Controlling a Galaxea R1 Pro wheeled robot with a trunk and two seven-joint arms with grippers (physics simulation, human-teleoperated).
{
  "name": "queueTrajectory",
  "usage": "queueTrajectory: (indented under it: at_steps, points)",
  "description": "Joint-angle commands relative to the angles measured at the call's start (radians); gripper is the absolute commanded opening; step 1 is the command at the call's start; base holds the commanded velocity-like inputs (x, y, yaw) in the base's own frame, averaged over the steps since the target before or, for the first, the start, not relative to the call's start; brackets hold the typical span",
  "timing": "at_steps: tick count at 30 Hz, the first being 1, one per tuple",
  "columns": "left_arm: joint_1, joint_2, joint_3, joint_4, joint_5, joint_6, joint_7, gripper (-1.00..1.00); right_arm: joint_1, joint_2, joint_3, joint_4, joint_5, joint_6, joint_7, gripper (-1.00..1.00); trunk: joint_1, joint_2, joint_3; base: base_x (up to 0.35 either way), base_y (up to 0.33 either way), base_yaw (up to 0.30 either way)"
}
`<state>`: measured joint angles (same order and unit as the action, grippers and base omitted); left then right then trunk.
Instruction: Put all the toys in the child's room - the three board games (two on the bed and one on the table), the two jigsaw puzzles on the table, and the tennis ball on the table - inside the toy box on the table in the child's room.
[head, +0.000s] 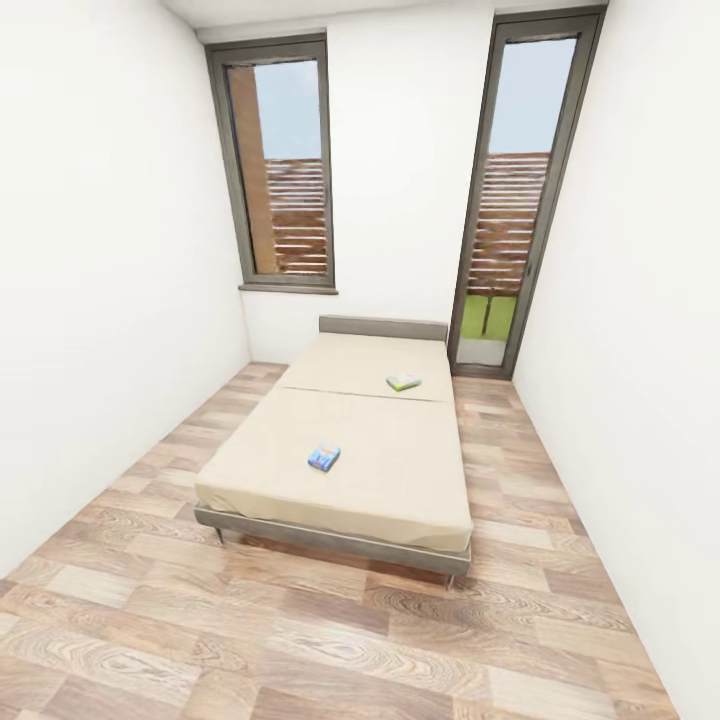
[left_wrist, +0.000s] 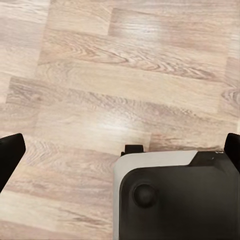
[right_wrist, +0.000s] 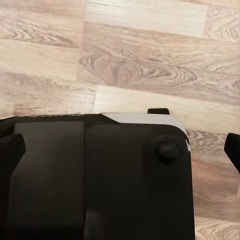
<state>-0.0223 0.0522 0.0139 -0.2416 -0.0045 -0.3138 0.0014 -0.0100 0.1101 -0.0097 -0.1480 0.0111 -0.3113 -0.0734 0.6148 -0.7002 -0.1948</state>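
We see 2 board games (head: 323, 458) (head: 403, 381) well apart on the bed (head: 300, 480), print unreadable; both grippers (left_wrist: 120, 147) (right_wrist: 120, 145) spread wide, empty.

Walls (head: 110, 300): plain white
Floor (head: 300, 640): wood planks
Windows: one tall window (head: 280, 165), one glazed door (head: 515, 200), daylight outside

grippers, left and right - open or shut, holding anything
Left gripper: open, fingertips wide apart, nothing between them, above the wood floor.
Right gripper: open, fingertips wide apart, holding nothing.
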Motion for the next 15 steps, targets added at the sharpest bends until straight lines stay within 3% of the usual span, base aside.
queueTrajectory:
  at_steps: [1, 15]
  points:
    - [-0.001, 0.000, 0.001, 0.001, -0.001, -0.003, 0.000, 1.00, -0.001, 0.000, -0.001, 0.001, 0.001, -0.003, -0.003, 1.00, -0.004, 0.006, 0.002, 0.000, 0.000, 0.000]
    - [-0.001, 0.000, 0.000, 0.001, -0.001, -0.001, 0.000, 1.00, -0.001, 0.000, -0.001, 0.001, 0.001, -0.003, -0.003, 1.00, -0.057, 0.104, 0.046, 0.000, 0.000, 0.000]
